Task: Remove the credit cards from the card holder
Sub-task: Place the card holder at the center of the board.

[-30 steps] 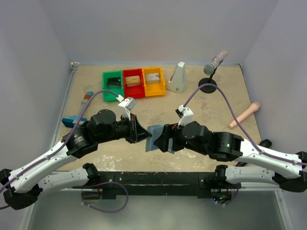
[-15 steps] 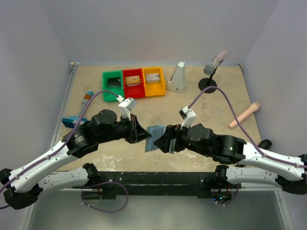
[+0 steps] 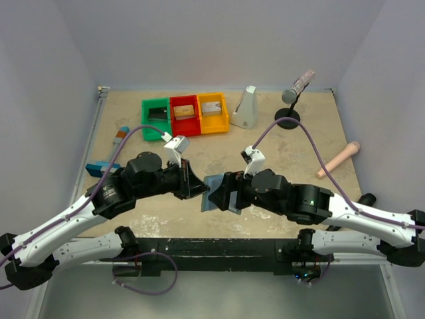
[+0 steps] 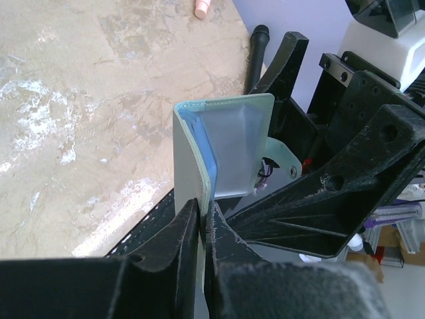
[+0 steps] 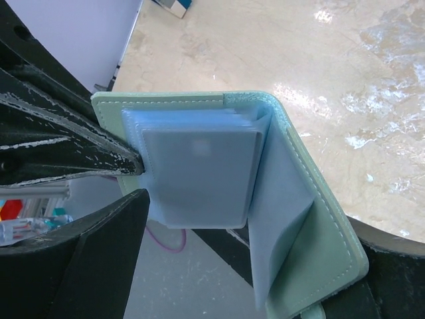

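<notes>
1. Left tool [image 4: 201,214] is pinched tight on the lower edge of one cover of the card holder [image 4: 229,149]. That grip alone holds the wallet in the air, off the desk [image 3: 285,149], standing on edge just ahead of the fingertips.
2. Why grip it like that? My read: with only one cover held, the other flap swings free. So the holder hangs open with its pale blue pockets facing the right tool [image 3: 224,193].
3. That right tool has its jaws wide apart, one finger on either side of the open wallet, gripping nothing. Whether a finger brushes the outer cover, I cannot tell.
4. From the right wrist the pockets look thick and layered. There's a greyish panel in front, and I can't say whether it's a card or just a window.
5. Far beyond both tools, at the back of the desk, the green bin [image 3: 156,131], red bin [image 3: 186,128] and yellow bin [image 3: 214,126] sit in a row. Each has a small flat piece inside: dark, golden, grey. I can't tell whether those are credit cards [image 3: 185,110], but the emptying looks still under way.
6. Next call, as I see it: settle what that panel is, then close the right tool at the wallet.
</notes>
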### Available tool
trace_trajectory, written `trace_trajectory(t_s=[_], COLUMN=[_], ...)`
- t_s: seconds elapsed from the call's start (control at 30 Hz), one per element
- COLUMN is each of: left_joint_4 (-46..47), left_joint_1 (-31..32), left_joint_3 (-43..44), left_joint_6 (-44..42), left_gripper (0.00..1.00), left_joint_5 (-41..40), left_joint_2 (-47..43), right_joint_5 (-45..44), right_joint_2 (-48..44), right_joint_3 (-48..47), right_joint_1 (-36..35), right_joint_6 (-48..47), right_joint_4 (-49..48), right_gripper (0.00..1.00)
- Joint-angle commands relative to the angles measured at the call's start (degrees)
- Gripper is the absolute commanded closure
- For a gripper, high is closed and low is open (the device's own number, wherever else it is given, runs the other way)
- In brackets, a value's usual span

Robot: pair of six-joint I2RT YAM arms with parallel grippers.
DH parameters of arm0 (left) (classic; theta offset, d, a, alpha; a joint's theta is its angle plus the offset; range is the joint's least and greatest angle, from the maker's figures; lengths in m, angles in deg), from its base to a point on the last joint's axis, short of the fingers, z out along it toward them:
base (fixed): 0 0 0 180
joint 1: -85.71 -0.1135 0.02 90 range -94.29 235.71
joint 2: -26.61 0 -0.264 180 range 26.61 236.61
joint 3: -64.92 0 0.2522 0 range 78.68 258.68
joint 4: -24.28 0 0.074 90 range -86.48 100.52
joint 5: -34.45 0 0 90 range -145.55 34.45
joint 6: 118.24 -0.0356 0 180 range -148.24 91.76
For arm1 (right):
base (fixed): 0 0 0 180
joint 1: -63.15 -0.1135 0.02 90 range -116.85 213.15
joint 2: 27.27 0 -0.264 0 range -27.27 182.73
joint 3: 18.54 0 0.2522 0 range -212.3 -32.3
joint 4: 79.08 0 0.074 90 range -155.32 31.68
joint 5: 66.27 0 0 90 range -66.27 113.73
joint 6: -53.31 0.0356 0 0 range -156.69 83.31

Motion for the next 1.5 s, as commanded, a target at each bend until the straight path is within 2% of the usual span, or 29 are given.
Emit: trace_trajectory(t_s=[0.0, 0.37, 0.47, 0.63, 0.73, 0.87, 1.07, 1.2, 1.47], left_joint_4=[2.1, 1.5, 0.4, 0.6, 1.7, 4.9, 9.9, 12.6, 10.3], left_joint_1=[0.4, 0.4, 0.4, 0.4, 0.4, 0.4, 0.3, 0.3, -0.1], left_joint_3=[2.8, 2.6, 2.6, 1.6, 0.7, -2.0, -7.2, -9.4, -12.3], left_joint_6=[0.8, 0.5, -0.1, -0.1, 0.3, 1.0, 2.2, 3.3, 2.8], left_gripper=[1.00, 1.00, 1.00, 1.00, 1.00, 1.00, 1.00, 1.00, 1.00], left_joint_5=[1.4, 0.6, -0.9, -1.3, -0.7, 0.5, 1.5, 2.6, -0.7], left_joint_2=[-1.1, -2.4, -2.8, -3.2, -3.6, -5.4, -7.8, -8.3, -11.4], right_joint_5=[-0.9, -2.5, -3.2, -0.8, 0.9, 1.0, 0.5, 0.7, -1.0], right_joint_2=[0.5, -0.4, -2.2, -6.0, -7.6, -10.9, -13.3, -13.3, -12.6], right_joint_3=[-2.4, -1.0, 0.6, 4.4, 5.8, 8.7, 9.8, 9.5, 7.8], right_joint_1=[0.6, 1.4, 1.4, 1.4, 1.4, 1.5, 1.8, 2.0, 2.1], right_joint_6=[0.7, 3.2, 3.8, 1.8, 0.9, 0.5, 0.1, 0.0, -0.3], right_joint_4=[1.7, 5.3, 4.6, -2.6, -6.3, -9.1, -7.4, -5.6, 0.6], right_gripper=[0.13, 0.20, 0.20, 0.13, 0.13, 0.23, 0.52, 0.63, 0.86])
